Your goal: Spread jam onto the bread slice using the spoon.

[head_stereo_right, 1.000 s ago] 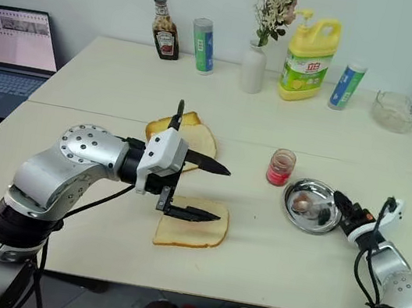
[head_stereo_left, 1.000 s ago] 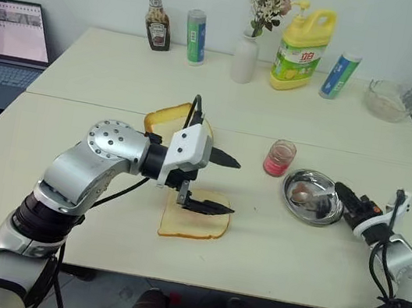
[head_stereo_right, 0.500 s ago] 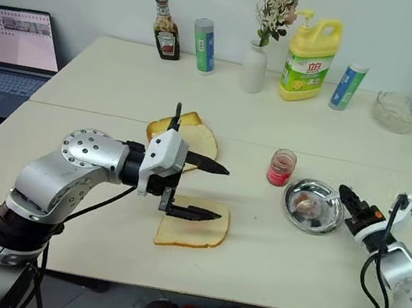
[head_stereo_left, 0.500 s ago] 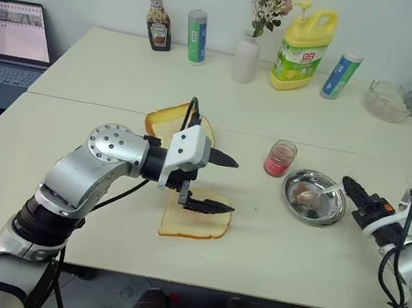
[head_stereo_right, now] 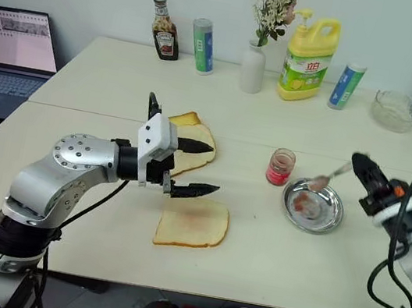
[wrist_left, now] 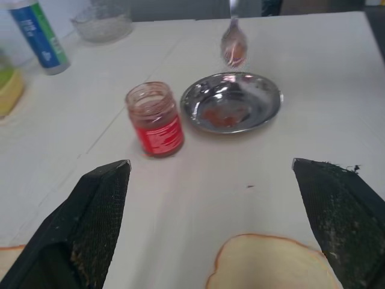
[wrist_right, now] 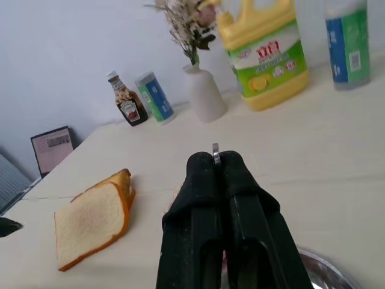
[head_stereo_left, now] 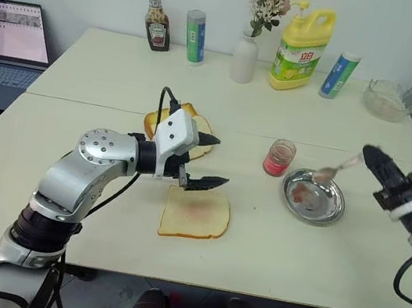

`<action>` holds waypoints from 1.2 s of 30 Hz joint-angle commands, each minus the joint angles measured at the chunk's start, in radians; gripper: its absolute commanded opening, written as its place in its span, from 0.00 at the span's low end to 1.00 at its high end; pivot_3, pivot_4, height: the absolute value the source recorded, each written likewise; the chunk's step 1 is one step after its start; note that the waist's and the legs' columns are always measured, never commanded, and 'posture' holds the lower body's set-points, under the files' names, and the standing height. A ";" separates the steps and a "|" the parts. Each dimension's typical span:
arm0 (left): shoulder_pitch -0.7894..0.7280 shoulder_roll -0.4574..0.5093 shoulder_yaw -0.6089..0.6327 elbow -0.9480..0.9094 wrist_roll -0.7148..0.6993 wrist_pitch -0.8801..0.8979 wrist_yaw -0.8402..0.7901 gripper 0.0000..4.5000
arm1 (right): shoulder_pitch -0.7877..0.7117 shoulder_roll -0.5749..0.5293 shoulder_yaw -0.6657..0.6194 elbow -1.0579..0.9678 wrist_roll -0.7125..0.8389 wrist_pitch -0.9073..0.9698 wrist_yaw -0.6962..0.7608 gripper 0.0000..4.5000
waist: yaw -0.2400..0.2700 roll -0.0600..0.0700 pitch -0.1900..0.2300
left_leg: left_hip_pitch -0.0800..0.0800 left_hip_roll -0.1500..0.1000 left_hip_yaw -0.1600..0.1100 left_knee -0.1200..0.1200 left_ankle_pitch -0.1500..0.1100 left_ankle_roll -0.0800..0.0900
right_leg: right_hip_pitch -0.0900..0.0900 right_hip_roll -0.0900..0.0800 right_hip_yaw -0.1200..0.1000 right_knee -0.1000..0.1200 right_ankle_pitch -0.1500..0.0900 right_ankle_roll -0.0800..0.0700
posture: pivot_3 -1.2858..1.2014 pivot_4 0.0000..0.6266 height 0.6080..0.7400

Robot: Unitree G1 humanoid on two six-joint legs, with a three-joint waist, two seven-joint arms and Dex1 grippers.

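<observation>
the table (head_stereo_left: 63, 201) carries the bread (head_stereo_left: 196, 214) near its front edge, face faintly pink at the middle. the left gripper (head_stereo_left: 207, 159) hangs just over the bread's far edge, fingers spread wide, holding nothing. toward the right edge sits the dish (head_stereo_left: 313, 196), smeared red, and the jar (head_stereo_left: 279, 157) of jam just beside it. the right gripper (head_stereo_left: 375, 161) is clamped on the spoon (head_stereo_left: 335, 169), raised above the dish, red on its bowl.
</observation>
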 commanded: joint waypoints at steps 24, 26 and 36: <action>-0.160 -0.182 -0.103 0.090 0.054 0.038 0.080 1.00 | -0.315 0.020 0.438 0.297 -0.605 -0.320 0.225 0.01 | 0.002 0.000 0.000 | -0.001 0.000 -0.001 -0.001 0.000 0.000 | -0.001 -0.001 -0.001 0.000 0.001 -0.001 | 0.52 0.24 1.00; -0.165 -0.183 -0.104 0.090 0.054 0.042 0.081 1.00 | -0.311 0.027 0.450 0.312 -0.631 -0.333 0.239 0.01 | 0.002 0.000 0.000 | -0.001 0.000 0.000 -0.001 0.000 0.000 | -0.001 -0.001 -0.001 0.000 0.001 -0.001 | 0.52 0.24 1.00; -0.167 -0.177 -0.110 0.122 0.084 0.023 0.069 1.00 | -0.311 0.050 0.516 0.386 -0.785 -0.436 0.283 0.01 | 0.002 0.000 0.000 | -0.001 -0.001 0.000 -0.001 0.000 0.000 | -0.001 -0.001 -0.001 0.000 0.001 -0.001 | 0.52 0.24 1.00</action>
